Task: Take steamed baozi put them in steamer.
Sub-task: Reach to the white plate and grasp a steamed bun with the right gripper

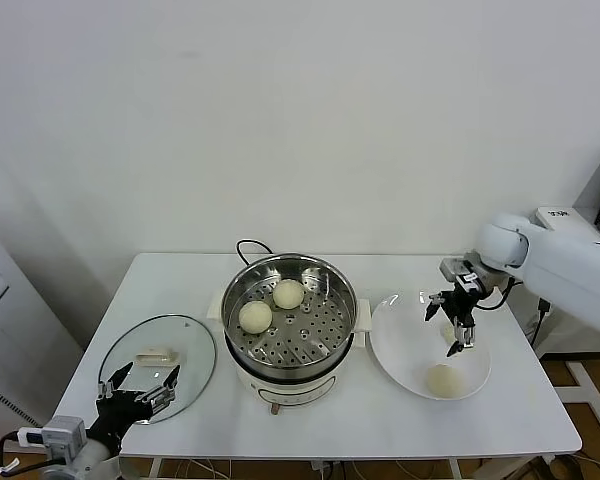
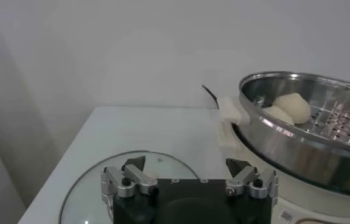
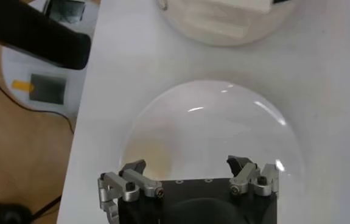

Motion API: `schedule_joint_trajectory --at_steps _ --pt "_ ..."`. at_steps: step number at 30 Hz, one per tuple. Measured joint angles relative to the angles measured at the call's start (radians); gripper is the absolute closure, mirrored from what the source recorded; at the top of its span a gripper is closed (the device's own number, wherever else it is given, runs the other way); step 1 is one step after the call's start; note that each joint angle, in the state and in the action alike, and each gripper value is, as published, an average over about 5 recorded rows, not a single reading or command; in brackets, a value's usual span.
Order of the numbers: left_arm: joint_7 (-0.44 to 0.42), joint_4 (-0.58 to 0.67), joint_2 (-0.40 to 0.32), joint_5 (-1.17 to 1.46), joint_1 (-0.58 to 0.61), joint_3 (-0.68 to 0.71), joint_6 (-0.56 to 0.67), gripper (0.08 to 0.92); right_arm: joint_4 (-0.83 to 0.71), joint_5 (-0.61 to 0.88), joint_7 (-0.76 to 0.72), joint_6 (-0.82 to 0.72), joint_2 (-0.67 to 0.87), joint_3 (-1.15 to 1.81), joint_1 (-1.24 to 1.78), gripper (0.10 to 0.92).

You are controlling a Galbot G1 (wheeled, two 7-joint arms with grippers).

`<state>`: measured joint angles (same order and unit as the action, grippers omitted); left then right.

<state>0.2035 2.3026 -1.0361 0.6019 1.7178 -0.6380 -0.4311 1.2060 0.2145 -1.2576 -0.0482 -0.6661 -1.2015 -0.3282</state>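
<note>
The steel steamer (image 1: 345,300) stands mid-table with two cream-white baozi on its perforated tray, one at the left (image 1: 255,316) and one farther back (image 1: 288,293). Both buns (image 2: 293,105) and the steamer wall (image 2: 296,143) also show in the left wrist view. Two more baozi lie on the white plate (image 1: 400,345): one near its front (image 1: 442,379), and one (image 1: 445,334) partly hidden under my right gripper (image 1: 450,328). That gripper hovers open well above the plate (image 3: 211,122), its jaws (image 3: 190,165) empty. My left gripper (image 1: 140,385) is open and idle.
The glass lid (image 1: 195,350) with a cream handle (image 1: 155,355) lies left of the steamer, under my left gripper (image 2: 190,167); it also shows in the left wrist view (image 2: 89,189). The steamer's black cord (image 1: 248,245) runs behind it. The table's right edge is near the plate.
</note>
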Motion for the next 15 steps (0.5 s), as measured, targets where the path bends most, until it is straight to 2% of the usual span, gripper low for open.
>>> schedule_joint_trajectory --at_steps 15 --pt "0.001 0.000 0.002 0.000 -0.005 0.007 -0.004 0.177 -0.045 -0.088 -0.011 0.028 -0.020 0.099 0.153 0.203"
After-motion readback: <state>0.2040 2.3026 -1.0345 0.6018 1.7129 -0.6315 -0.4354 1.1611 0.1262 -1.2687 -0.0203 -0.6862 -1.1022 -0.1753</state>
